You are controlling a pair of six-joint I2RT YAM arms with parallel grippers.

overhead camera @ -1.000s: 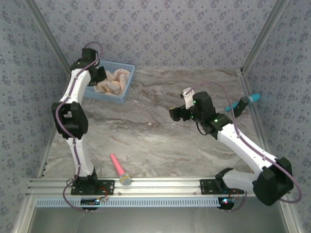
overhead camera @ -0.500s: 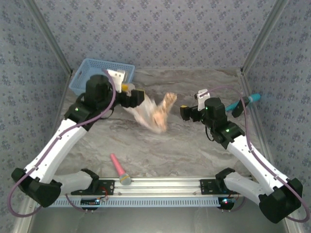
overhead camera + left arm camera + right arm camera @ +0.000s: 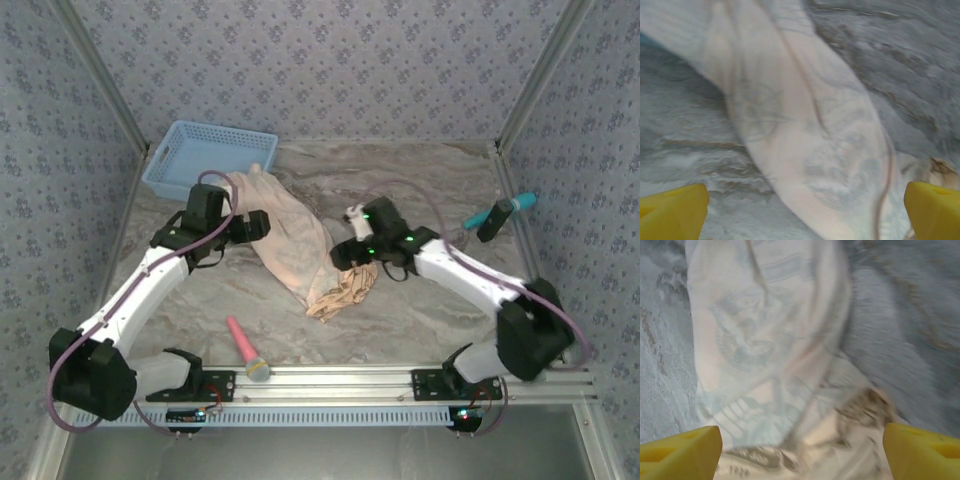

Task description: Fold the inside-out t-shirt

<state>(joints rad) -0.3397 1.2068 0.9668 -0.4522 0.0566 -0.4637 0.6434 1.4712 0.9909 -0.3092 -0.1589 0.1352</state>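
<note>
Inside-out t-shirt (image 3: 295, 250): lies stretched in a long diagonal strip at the centre of the marbled table (image 3: 430, 175), from upper left near the basket down to a bunched end at lower centre.
Cloth, from above: pale peach along most of its length, darker and crumpled at the lower end.
Cloth, left wrist view: the shirt (image 3: 805, 140) runs from upper left to lower right, faint grey emblems showing through its pale side; the picture is blurred.
Cloth, right wrist view: the shirt (image 3: 770, 340) fills the upper left and centre, with a winged emblem legible and dark brown print on the rumpled folds at the bottom; also blurred.
Left gripper (image 3: 266, 225): at the strip's upper left edge in the overhead view; in its own camera the left gripper (image 3: 802, 215) has its yellow fingertips (image 3: 672, 210) spread to the bottom corners of the frame, jaws wide apart, cloth lying between them and not pinched.
Right gripper (image 3: 345, 255): at the strip's right edge, just above the bunched end; in its own camera the right gripper (image 3: 801, 452) likewise has its jaws apart over the cloth, clamping nothing.
Blue basket (image 3: 210, 160): upper left of the overhead frame, just beyond the shirt's top end.
Pink tool (image 3: 245, 350): lower left on the table, apart from the cloth.
Teal tool (image 3: 500, 210): far right edge of the table.
</note>
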